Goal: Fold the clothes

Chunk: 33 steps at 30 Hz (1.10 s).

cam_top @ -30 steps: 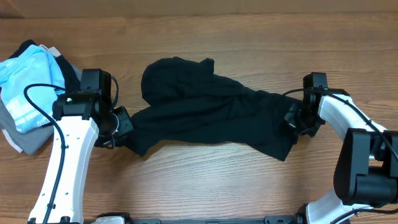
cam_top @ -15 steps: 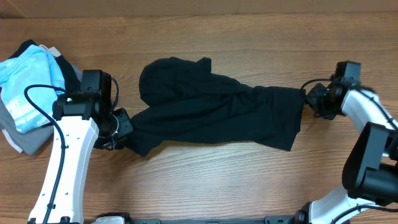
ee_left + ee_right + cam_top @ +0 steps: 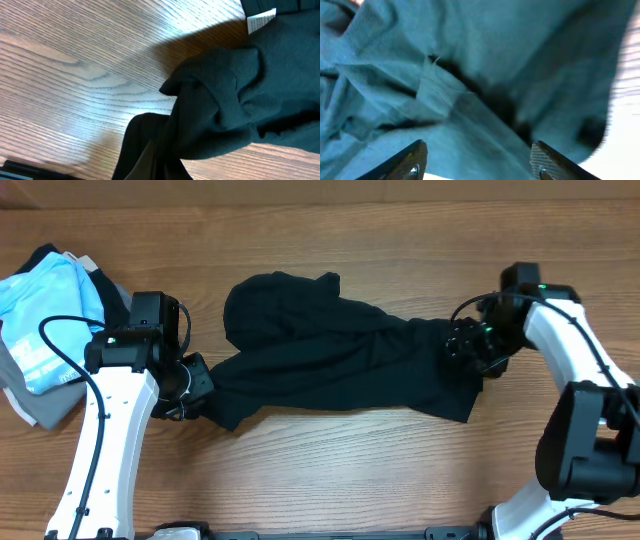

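Task item: one plain black T-shirt of thin soft fabric (image 3: pixel 340 360), lying crumpled across the middle of the wooden tabletop (image 3: pixel 330 470). It runs from 9 to 3 o'clock, with a rounded lobe bulging toward 11 o'clock. It is not flat and no fold is made.
Label: one small white tag (image 3: pixel 261 19), on the fabric's edge at 1 o'clock in the left wrist view.
Left gripper (image 3: pixel 192 385): at the shirt's 8 o'clock corner, jaws clamped on a bunched wad of the black cloth. Judged an anchor, so the far end can be drawn taut against it.
Right gripper (image 3: pixel 479 162): over the shirt's 3 o'clock edge, jaws wide apart and gripping nothing, with fabric just below them. Judged ready for a fresh pinch on that edge.
Other garments: a pile at 10 o'clock on the tabletop, well apart from the shirt — one light blue garment with white print (image 3: pixel 45 310) on top and one grey garment (image 3: pixel 40 408) beneath. Further layers cannot be counted.
Count: two arms, two grippers, one shirt to fold.
Stage: spreading out — judged early.
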Tool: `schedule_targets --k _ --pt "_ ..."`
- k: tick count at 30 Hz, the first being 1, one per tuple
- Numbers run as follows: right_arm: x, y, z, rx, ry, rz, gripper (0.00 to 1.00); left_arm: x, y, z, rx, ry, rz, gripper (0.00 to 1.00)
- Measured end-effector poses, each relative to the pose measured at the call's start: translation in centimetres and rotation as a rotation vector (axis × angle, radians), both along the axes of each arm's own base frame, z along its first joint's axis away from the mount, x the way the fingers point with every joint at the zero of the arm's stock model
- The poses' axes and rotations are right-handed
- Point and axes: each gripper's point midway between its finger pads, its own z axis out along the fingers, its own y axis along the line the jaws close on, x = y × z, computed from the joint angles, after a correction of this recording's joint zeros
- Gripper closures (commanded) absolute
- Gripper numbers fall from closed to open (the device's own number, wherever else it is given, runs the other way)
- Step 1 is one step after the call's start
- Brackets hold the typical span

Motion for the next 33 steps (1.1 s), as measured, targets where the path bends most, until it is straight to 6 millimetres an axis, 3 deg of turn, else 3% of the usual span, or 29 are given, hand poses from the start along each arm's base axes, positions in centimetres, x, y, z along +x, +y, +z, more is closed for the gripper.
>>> schedule_targets --k 6,12,25,29,31,33 --pt "0.1 2.0 -1.2 -0.026 0.019 -0.067 0.36 0.0 0.0 0.0 0.0 0.0 0.0 0.96" --pt "0.4 2.3 -1.6 -0.103 0.025 -0.124 0.48 0.0 0.0 0.0 0.0 0.0 0.0 0.96" --pt "0.4 1.5 -2.0 -0.161 0.039 -0.182 0.49 0.0 0.0 0.0 0.0 -0.001 0.0 0.96" --pt "0.2 1.4 -2.8 -0.168 0.063 -0.185 0.75 0.0 0.0 0.0 0.0 0.0 0.0 0.96" --pt "0.1 1.4 -3.1 -0.17 0.072 -0.186 0.96 0.0 0.0 0.0 0.0 0.0 0.0 0.96" --pt "0.1 1.4 -3.2 -0.172 0.075 -0.192 0.96 0.0 0.0 0.0 0.0 -0.002 0.0 0.96"
